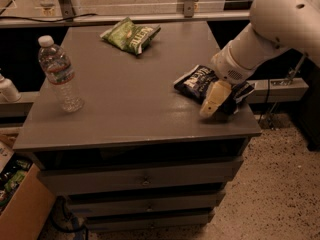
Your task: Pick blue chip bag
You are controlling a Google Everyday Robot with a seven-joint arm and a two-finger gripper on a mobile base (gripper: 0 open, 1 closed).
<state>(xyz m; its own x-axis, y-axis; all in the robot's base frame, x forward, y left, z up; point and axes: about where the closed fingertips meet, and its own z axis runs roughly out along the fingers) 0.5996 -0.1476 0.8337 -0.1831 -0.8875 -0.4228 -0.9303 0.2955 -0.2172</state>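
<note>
The blue chip bag (pixel 196 81) is dark navy with white lettering. It lies flat near the right edge of the grey table (pixel 125 99). My gripper (pixel 219 103) hangs from the white arm (pixel 260 39) that comes in from the upper right. It is low over the table at the middle of the bag, right against it, and it hides that part of the bag. The bag rests on the table.
A green chip bag (pixel 131 34) lies at the back middle of the table. A clear water bottle (pixel 59 74) stands upright at the left. Drawers sit below the tabletop. A cardboard box (pixel 20 204) is on the floor at the lower left. A rail runs behind the table.
</note>
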